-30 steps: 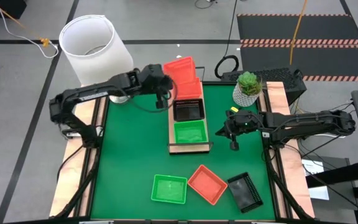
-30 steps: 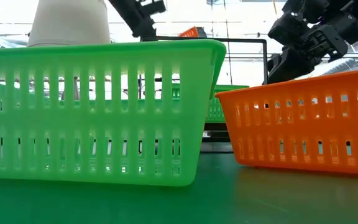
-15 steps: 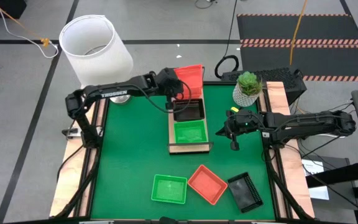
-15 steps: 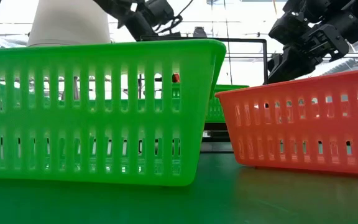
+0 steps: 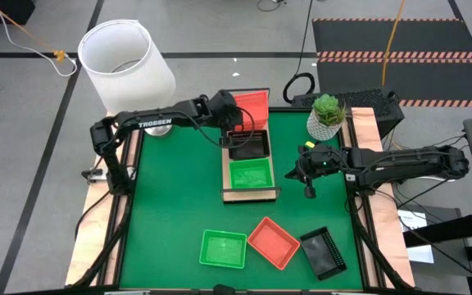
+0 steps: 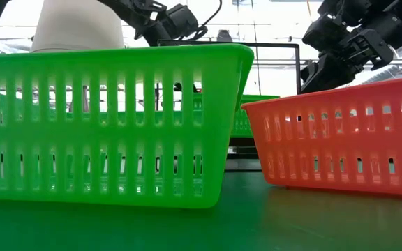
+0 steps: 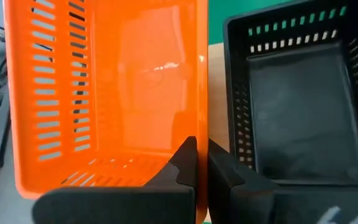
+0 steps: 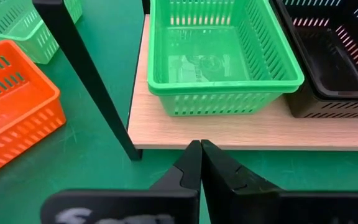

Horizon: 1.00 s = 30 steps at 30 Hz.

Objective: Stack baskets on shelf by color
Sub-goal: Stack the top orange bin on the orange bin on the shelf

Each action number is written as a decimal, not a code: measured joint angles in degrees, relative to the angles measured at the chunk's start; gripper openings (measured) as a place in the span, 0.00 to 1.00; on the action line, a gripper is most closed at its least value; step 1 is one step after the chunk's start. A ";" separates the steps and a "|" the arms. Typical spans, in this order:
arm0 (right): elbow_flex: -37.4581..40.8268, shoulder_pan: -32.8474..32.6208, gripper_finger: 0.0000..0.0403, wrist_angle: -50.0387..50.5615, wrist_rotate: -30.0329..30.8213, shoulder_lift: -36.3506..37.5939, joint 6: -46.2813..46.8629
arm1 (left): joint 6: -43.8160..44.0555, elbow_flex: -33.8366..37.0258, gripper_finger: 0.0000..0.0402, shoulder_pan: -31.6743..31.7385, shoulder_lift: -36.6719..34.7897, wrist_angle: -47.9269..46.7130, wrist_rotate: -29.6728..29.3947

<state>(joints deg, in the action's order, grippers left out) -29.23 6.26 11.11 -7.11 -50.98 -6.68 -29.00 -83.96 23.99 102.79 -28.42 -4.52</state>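
Note:
An orange basket (image 5: 252, 102) sits at the far end of the light-wood shelf (image 5: 228, 176), next to a black basket (image 5: 249, 146) and a green basket (image 5: 251, 174). Whether another orange basket lies under it I cannot tell. My left gripper (image 5: 235, 126) is over the orange basket's near-left corner, shut on its wall. My right gripper (image 5: 308, 175) hovers shut to the right of the shelf, touching nothing. Loose green (image 5: 223, 248), orange (image 5: 273, 242) and black (image 5: 324, 251) baskets lie on the green mat by the near edge. My left gripper (image 7: 201, 146) pinches the orange basket's wall (image 7: 201, 93) on the side facing the black basket (image 7: 297, 106). One finger is inside the basket and one outside. The fingers come from above, pointing down. The basket is held tilted at the shelf's far end.
A white cylinder (image 5: 127, 64) stands off the far-left corner and a potted plant (image 5: 327, 115) at the far right. The shelf's black wire frame leg (image 8: 86, 81) stands just ahead of my right gripper (image 8: 201, 158). Open mat lies left of the shelf.
My left gripper has carried the orange basket toward the right and down. The basket was held tilted above the shelf's far end. It is still tilted there beside the black basket, with the gripper still shut on its wall. My right arm has kept still.

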 joint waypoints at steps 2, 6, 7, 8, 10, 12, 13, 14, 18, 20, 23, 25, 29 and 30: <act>0.00 0.00 0.00 0.00 0.02 0.00 -0.02 | 0.40 0.00 0.03 0.12 0.02 0.00 0.02; 0.00 0.00 0.00 0.02 0.04 0.00 -0.02 | 1.03 -0.04 0.07 0.85 0.52 0.13 0.02; -0.02 0.00 0.00 0.00 0.02 0.00 -0.02 | 1.07 -0.04 0.07 0.95 0.78 0.06 0.00; 0.00 0.00 0.00 0.00 0.03 0.00 -0.02 | 1.17 -0.04 0.07 1.15 1.04 -0.48 0.03; 0.00 0.00 0.00 0.00 0.04 0.00 -0.02 | 1.29 -0.02 0.04 1.21 1.59 -1.26 0.06; -0.02 0.00 0.00 0.02 0.02 0.00 -0.01 | 1.30 -0.02 0.02 1.07 1.86 -0.94 0.05; -0.01 0.00 0.00 0.04 0.02 0.00 0.01 | 1.32 -0.02 0.02 1.07 1.94 -1.57 0.07; 0.00 0.00 0.00 0.04 0.02 0.00 0.01 | 1.50 -0.02 0.02 1.07 1.94 -1.84 0.07; 0.00 0.00 0.00 0.07 0.04 0.00 -0.02 | 1.46 -0.02 0.06 1.07 1.94 -1.12 0.09; 0.00 0.00 0.00 0.09 0.04 0.00 -0.01 | 1.05 -0.02 0.07 1.21 1.94 -1.11 0.10; -0.01 0.00 0.00 0.07 0.04 0.00 -0.02 | 0.86 -0.02 0.06 1.46 2.03 -0.96 0.18; 0.00 0.00 0.00 0.07 0.04 0.00 -0.02 | 0.79 -0.02 0.03 1.52 2.62 -0.64 0.20; -0.01 0.00 0.00 0.07 0.04 0.00 -0.01 | 0.64 -0.03 0.02 1.77 2.77 -0.23 1.08; 0.00 0.00 0.00 0.07 0.04 0.00 -0.01 | 0.65 -0.04 0.02 1.77 2.83 0.03 1.20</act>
<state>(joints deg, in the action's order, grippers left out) -29.23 6.26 11.18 -7.07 -50.98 -6.69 -28.35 -84.01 25.76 105.62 -28.40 -3.32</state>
